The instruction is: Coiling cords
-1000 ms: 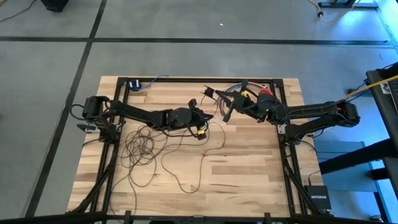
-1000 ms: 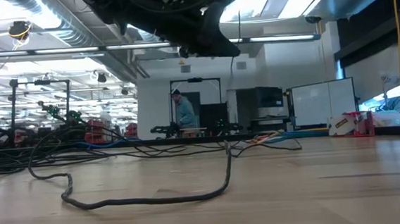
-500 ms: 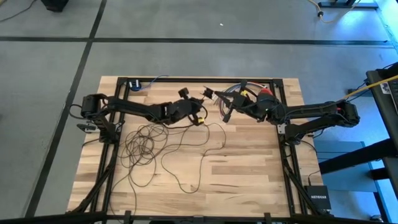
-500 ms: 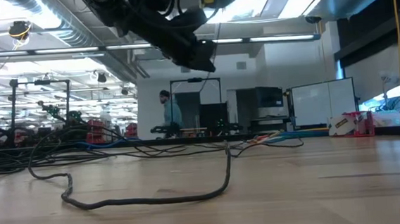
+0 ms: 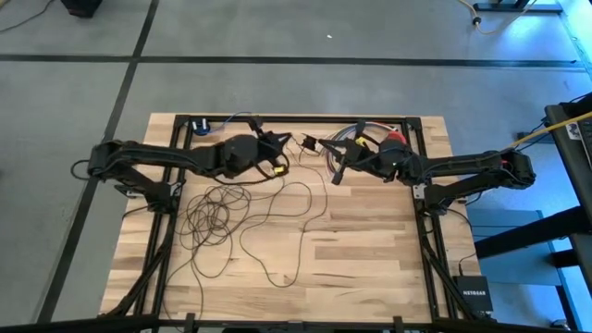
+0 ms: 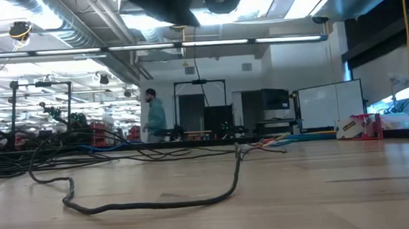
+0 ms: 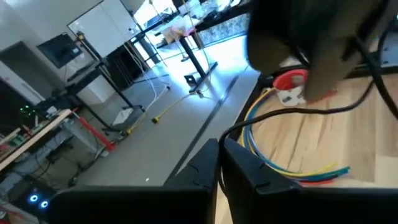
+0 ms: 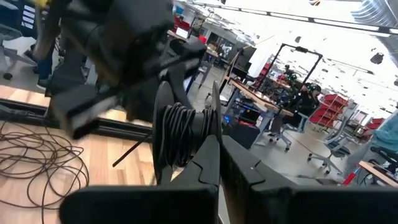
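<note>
Dark brown-black wire, the cords (image 5: 215, 217), lies mostly as a loose tangle of loops on the left half of the wooden tabletop (image 5: 370, 259), with a long strand trailing toward the near edge and another running up toward the far centre. In the low view the same wire (image 6: 149, 203) snakes across the near boards and rises at mid-table.

Change over the last second, left to right. The left arm has pulled back: its elbow has swung out past the left table edge, and the left gripper (image 5: 275, 146) has moved from the middle of the tabletop to the far edge, left of centre. Its fingers are together; a thin strand appears to run from it down to the tangle, though whether the strand is pinched cannot be told. The right gripper (image 5: 339, 170) has stayed in place at the far centre-right, clamped on a small wound bundle of the wire (image 8: 180, 134), seen clearly in the right wrist view. Just beyond it lie a multicoloured wire bundle (image 5: 356, 137) and a red object (image 5: 396, 139).

Reading: the left arm seems to be drawing slack off the heap to feed another turn onto the held coil. Most of the wire is uncoiled, so the task looks early.
</note>
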`<control>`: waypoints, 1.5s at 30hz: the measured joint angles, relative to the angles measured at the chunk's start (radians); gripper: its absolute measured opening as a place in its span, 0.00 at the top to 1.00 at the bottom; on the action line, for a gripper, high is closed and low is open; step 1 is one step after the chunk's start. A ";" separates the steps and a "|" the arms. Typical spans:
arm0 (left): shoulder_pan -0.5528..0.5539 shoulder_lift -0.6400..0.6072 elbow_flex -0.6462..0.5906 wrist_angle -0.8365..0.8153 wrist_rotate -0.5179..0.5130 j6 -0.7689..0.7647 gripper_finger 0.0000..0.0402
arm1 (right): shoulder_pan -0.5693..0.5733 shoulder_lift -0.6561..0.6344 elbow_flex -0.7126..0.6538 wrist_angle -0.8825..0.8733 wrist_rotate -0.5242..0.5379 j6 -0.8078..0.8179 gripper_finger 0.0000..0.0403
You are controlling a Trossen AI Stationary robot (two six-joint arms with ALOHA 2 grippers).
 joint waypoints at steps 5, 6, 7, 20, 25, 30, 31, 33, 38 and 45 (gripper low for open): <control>0.029 -0.045 0.000 -0.039 -0.007 -0.012 0.96 | 0.000 0.000 0.000 -0.005 -0.003 0.000 0.98; 0.032 -0.046 0.000 -0.041 -0.007 -0.025 0.96 | 0.000 0.000 0.000 0.003 -0.003 0.000 0.98; 0.037 -0.045 0.001 -0.052 -0.007 -0.031 0.96 | 0.000 0.000 0.000 0.017 -0.003 0.000 0.98; 0.061 -0.067 0.010 -0.049 -0.079 -0.083 0.96 | -0.001 0.000 0.000 -0.043 -0.018 0.016 0.98; 0.015 -0.103 0.017 -0.026 0.023 -0.147 0.96 | -0.001 0.000 0.000 -0.058 0.088 -0.047 0.98; -0.021 -0.100 0.017 0.018 0.138 -0.210 0.96 | -0.001 0.008 0.000 -0.055 0.114 -0.062 0.98; -0.026 -0.096 0.017 0.032 0.155 -0.215 0.96 | -0.001 0.014 0.000 -0.058 0.121 -0.065 0.98; -0.032 -0.095 0.017 0.026 0.162 -0.211 0.96 | -0.001 0.031 0.000 -0.058 0.145 -0.088 0.98; -0.034 -0.095 0.017 -0.031 0.163 -0.199 0.96 | -0.001 0.043 0.000 -0.054 0.187 -0.106 0.98; -0.031 -0.043 -0.068 0.017 0.415 -0.295 0.96 | 0.000 0.043 0.000 -0.011 0.182 -0.110 0.98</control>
